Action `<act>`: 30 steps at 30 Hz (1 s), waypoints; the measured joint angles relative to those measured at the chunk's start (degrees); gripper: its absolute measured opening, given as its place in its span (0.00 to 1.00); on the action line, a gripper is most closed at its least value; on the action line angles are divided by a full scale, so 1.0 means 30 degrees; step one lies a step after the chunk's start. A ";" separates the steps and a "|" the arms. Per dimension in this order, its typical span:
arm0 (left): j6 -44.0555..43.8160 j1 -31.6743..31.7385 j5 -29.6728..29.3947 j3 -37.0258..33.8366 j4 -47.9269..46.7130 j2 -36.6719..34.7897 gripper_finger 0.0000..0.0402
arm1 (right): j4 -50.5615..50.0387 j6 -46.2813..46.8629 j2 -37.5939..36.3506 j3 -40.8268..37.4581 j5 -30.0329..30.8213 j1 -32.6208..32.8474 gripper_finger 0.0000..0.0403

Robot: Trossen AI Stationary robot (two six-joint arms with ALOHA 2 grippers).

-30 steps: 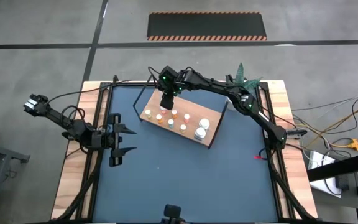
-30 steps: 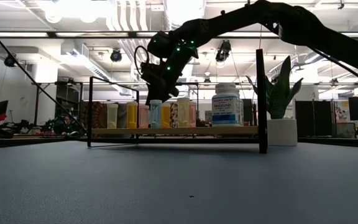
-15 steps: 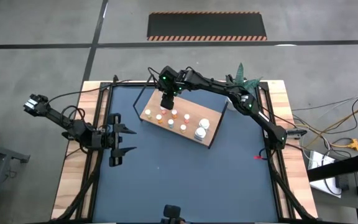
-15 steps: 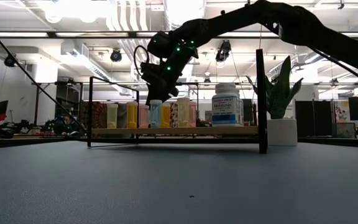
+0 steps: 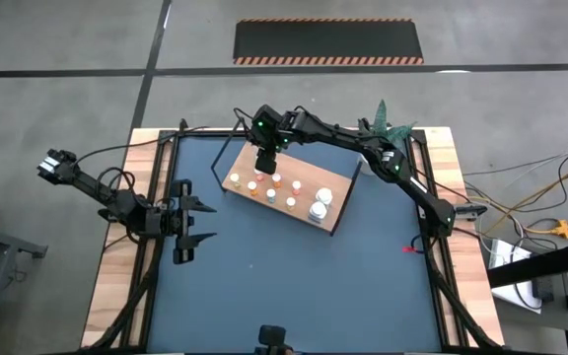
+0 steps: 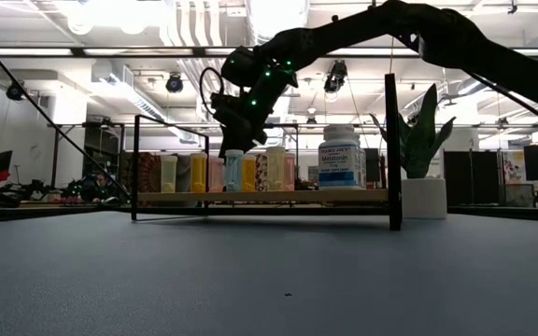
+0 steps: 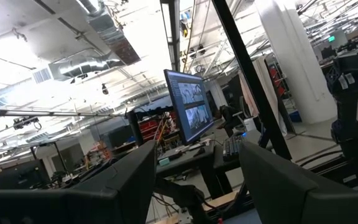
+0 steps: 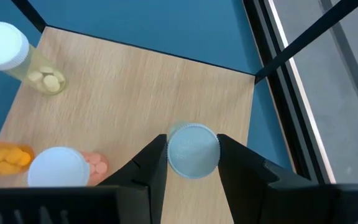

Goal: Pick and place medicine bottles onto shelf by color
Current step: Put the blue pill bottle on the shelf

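Both arms are dark, slim and jointed, with black cables trailing alongside. Small green lights glow near the right hand (image 5: 266, 164). The left hand (image 5: 183, 222) has two black, tapering, wedge-shaped fingers (image 7: 123, 180).

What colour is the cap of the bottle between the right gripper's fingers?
Pale blue, on the bottle in the right gripper; clearest in the right wrist view.

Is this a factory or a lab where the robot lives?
Probably a robotics lab or workshop: bare silver ceiling ducts, a lit computer monitor on a desk, and two dark robot arms at a dark blue table.
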 joint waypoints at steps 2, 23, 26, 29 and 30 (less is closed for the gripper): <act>0.0003 -0.0007 0.0000 0.0000 0.0000 0.0000 0.53 | 0.0005 -0.0006 0.0000 0.0000 0.0000 0.0000 0.32; 0.0007 -0.0007 0.0000 0.0000 -0.0002 0.0000 0.53 | -0.0226 0.0690 -0.1235 0.0109 0.0173 0.0000 0.41; 0.0121 -0.0007 0.0000 0.0000 0.0000 0.0000 0.53 | -0.0257 0.0692 -0.1377 0.0117 0.0349 -0.0008 0.39; 0.0131 0.0001 0.0000 0.0000 0.0000 0.0000 0.53 | -0.0618 0.0845 -0.1377 0.0108 0.1191 -0.0076 0.34; 0.0131 -0.0007 0.0000 0.0000 0.0000 0.0000 0.53 | -0.0787 0.0909 -0.1377 0.0062 0.1304 -0.0111 0.31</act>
